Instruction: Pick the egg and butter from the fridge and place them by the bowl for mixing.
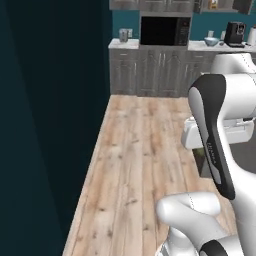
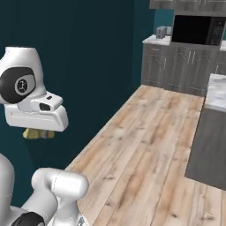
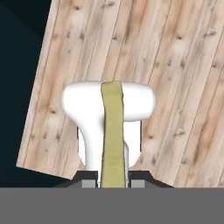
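Note:
My gripper (image 3: 113, 178) is shut on the butter (image 3: 112, 131), a thin yellow-green stick that runs up from between the two finger tips over the wood floor. From the right base view the butter (image 2: 38, 133) pokes out beneath the white hand, held high above the floor near the dark teal wall. The hand (image 1: 216, 132) hangs at the right in the left base view. A pale blue-white bowl (image 1: 211, 42) stands on the far counter at the back right. The egg and the fridge are out of view.
Grey cabinets (image 1: 150, 70) with a black microwave (image 1: 165, 31) line the back wall, and a dark coffee machine (image 1: 235, 34) stands beside the bowl. A dark teal wall (image 1: 50, 125) runs along the left. A grey counter block (image 2: 212, 132) stands at the right. Wood floor (image 1: 135, 160) lies between.

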You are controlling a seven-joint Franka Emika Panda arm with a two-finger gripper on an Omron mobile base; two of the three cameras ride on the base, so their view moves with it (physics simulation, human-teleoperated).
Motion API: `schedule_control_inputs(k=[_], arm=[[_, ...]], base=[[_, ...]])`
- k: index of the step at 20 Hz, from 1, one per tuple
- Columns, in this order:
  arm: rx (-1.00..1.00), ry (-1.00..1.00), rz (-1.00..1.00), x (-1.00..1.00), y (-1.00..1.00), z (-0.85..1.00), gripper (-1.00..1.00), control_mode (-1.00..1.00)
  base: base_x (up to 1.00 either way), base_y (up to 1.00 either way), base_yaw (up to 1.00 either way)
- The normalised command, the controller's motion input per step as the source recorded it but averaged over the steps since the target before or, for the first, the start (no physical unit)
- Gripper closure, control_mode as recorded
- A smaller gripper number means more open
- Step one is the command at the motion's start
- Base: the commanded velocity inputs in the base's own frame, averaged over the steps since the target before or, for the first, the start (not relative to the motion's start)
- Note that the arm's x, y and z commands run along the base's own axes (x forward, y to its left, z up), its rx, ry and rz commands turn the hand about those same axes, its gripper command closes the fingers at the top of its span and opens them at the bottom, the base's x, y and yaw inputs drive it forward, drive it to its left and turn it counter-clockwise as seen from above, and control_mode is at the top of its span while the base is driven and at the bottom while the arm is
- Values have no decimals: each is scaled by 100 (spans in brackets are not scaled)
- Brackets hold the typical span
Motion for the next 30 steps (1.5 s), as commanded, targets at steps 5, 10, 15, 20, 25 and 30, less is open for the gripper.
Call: schedule_control_inputs(k=[5, 10, 15, 20, 25, 30], arm=[[0, 0, 0, 0, 0, 0, 100, 100], [0, 0, 0, 0, 0, 0, 100, 100], [0, 0, 0, 0, 0, 0, 100, 100], [0, 0, 0, 0, 0, 0, 100, 100], [0, 0, 0, 0, 0, 0, 100, 100], [0, 0, 0, 0, 0, 0, 100, 100]], base=[[100, 99, -45], [100, 74, -37], [100, 10, -19], [100, -34, -10], [100, -38, -10], [100, -22, -7]])
